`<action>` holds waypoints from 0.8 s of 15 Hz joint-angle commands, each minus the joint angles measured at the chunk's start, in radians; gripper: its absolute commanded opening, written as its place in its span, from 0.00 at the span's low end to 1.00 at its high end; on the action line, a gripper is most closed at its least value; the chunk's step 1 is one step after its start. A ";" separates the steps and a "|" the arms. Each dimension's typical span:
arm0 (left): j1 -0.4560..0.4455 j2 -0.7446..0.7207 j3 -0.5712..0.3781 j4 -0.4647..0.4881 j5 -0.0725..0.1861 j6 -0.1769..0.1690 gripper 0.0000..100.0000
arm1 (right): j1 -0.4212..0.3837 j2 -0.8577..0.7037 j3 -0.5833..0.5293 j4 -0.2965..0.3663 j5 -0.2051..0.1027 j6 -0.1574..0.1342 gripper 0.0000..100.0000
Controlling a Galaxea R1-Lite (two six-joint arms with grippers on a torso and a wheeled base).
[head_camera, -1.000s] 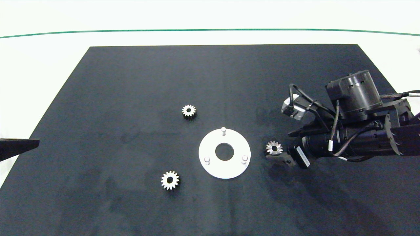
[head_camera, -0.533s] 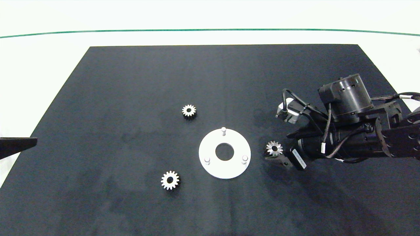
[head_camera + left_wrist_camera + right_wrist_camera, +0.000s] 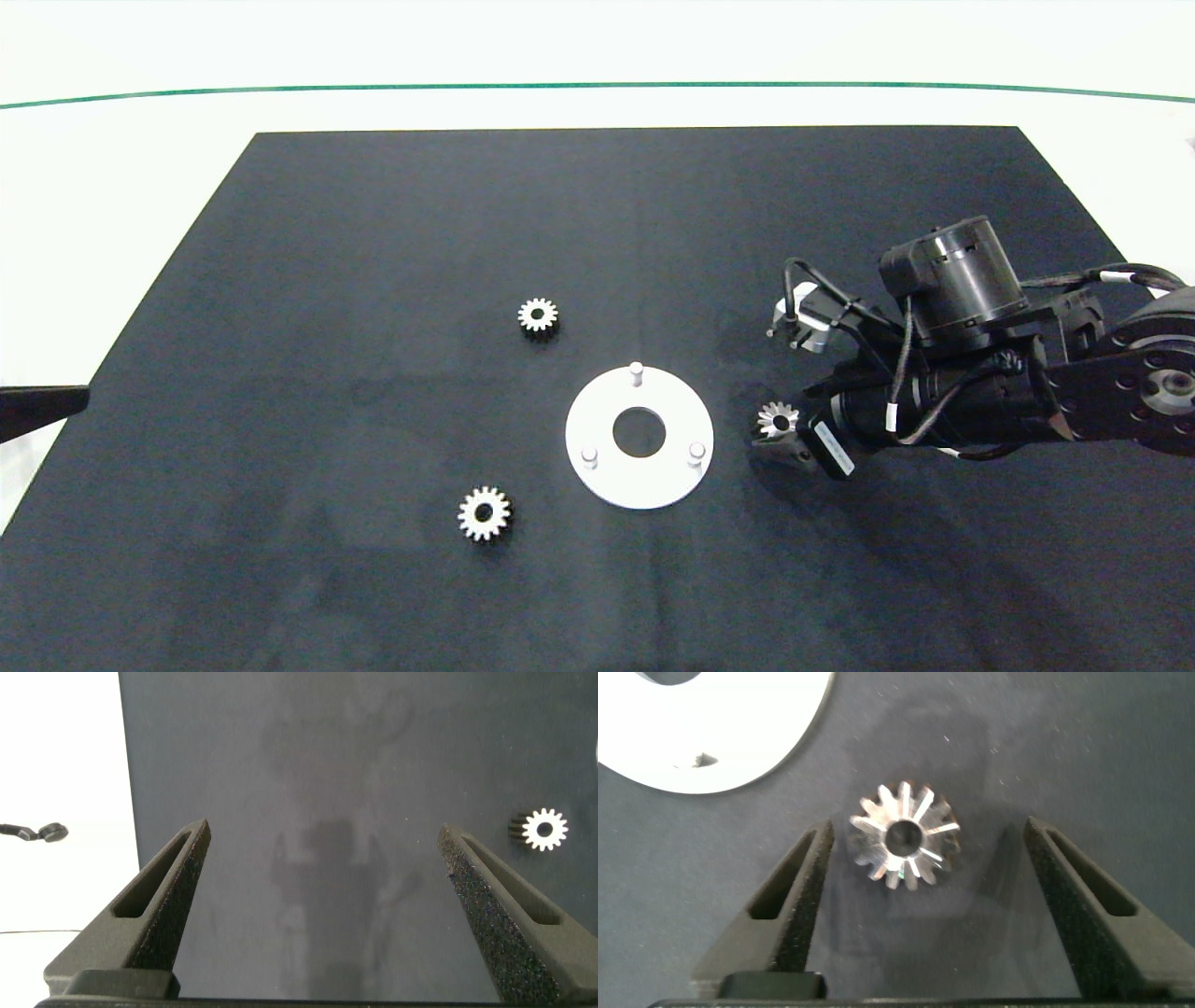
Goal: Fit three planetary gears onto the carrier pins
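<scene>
Right gripper [image 3: 920, 873] straddles a gear [image 3: 904, 836] on the mat [image 3: 373, 233] right of the disc [image 3: 597, 471], fingers wide, neither touching it; two gears [image 3: 538, 315] [image 3: 484, 512] lie left; left gripper [image 3: 322, 891] gapes by the mat's left edge.

shiny metal gear [image 3: 904, 837], matt dark mat [image 3: 373, 233], smooth white disc [image 3: 597, 467]

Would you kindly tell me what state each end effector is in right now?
Left end effector: open, holding nothing, at the mat's left edge.
Right end effector: open around a gear, not yet gripping it.
</scene>
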 commanded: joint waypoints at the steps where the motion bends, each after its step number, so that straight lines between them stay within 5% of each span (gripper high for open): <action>1: 0.000 -0.003 0.000 0.004 0.000 0.001 1.00 | 0.008 0.003 -0.003 0.001 -0.001 -0.002 0.75; 12: 0.001 -0.011 0.000 0.004 0.000 0.002 1.00 | 0.017 0.008 0.000 0.003 -0.010 -0.002 0.52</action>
